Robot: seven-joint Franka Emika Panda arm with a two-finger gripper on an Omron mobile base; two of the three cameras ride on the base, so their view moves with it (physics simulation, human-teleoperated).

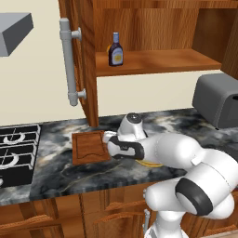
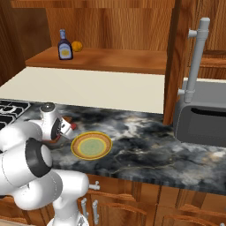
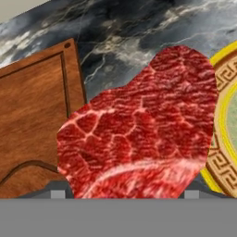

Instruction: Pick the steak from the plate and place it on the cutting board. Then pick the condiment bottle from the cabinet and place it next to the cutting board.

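Steak (image 3: 139, 139) is grasped in the gripper (image 3: 122, 196), between plate (image 3: 227, 115) and cutting board (image 3: 32, 115); next, carry toward nine o'clock and release.

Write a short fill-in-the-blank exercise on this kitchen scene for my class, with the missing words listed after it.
1. In the hand view, the steak appears between the cutting board and the ____.
2. The condiment bottle stands on the ____ shelf.
3. The plate has a pale ____ centre.

Missing words: plate; cabinet; green

Arm (image 1: 186, 162): glossy white rounded shells, dark bands at joints; grey cap on wrist; black-and-white hand housing.
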